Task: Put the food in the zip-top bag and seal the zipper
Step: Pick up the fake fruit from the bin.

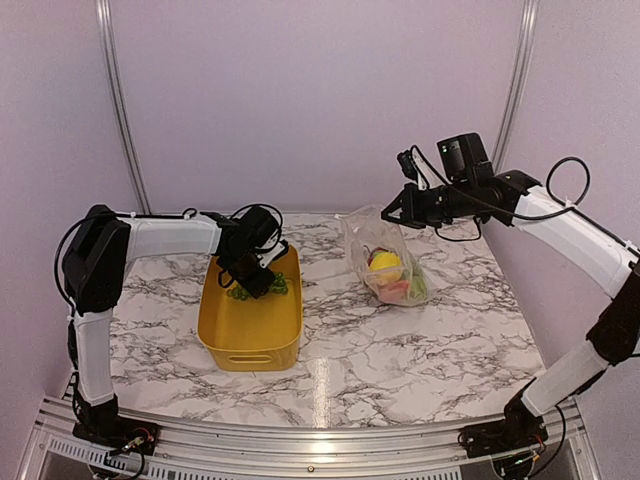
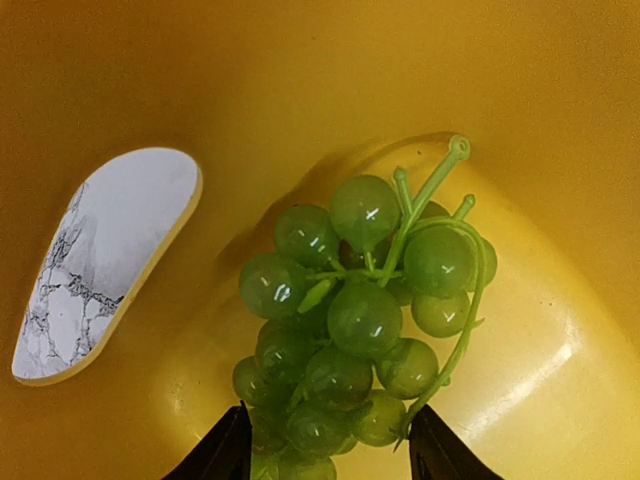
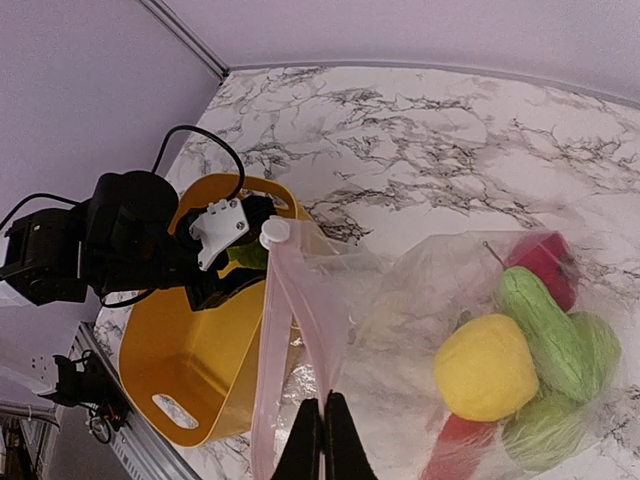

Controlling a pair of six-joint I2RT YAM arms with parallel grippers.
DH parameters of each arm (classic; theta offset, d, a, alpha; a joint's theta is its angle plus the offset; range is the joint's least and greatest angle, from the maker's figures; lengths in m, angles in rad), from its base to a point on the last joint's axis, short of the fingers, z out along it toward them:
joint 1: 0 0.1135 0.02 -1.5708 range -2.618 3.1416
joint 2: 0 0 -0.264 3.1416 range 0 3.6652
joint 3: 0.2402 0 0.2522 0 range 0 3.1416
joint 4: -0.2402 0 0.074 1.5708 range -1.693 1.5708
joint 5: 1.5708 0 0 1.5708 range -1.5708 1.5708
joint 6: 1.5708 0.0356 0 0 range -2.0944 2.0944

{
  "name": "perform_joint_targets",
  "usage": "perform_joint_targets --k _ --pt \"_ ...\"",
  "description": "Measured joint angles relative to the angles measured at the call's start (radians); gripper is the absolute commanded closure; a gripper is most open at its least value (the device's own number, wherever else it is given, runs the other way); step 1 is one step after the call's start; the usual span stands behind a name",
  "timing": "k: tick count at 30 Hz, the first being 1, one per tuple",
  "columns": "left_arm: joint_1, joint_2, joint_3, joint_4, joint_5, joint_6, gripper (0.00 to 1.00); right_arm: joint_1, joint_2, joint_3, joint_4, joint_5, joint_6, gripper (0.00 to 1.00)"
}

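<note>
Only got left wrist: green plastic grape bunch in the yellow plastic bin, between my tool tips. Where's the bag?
Observer: The clear floppy plastic bag sits on the marble table, right of the yellow plastic bin, not touching it.
Operator: Mouth free?
Observer: No, the right tool is shut on its mouth edge, holding that edge up.
Operator: Anything inside?
Observer: Yes: a yellow lemon-shaped toy and green toys.

The top camera looks down from behind the arm bases over the whole table [image 1: 400,340]. The left wrist one sits inside the yellow bin [image 2: 300,70], close on the grape bunch [image 2: 360,310]. The right wrist one, above the table's far right, looks across the zip-top bag [image 3: 400,300] to that bin, both shared with the top view.
</note>
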Motion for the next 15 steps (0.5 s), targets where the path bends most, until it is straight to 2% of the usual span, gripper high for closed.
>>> perform_joint_targets --k 4,9,15 --pt "0.000 0.009 0.000 0.015 -0.010 0.001 0.52 0.000 0.015 0.009 -0.002 -0.003 0.000 1.00" --pt "0.000 0.010 0.000 0.027 -0.020 0.004 0.72 0.000 0.030 0.019 -0.002 -0.010 0.000 1.00" --pt "-0.001 0.008 -0.004 0.034 -0.025 -0.022 0.85 0.000 0.034 0.023 -0.002 -0.023 -0.009 1.00"
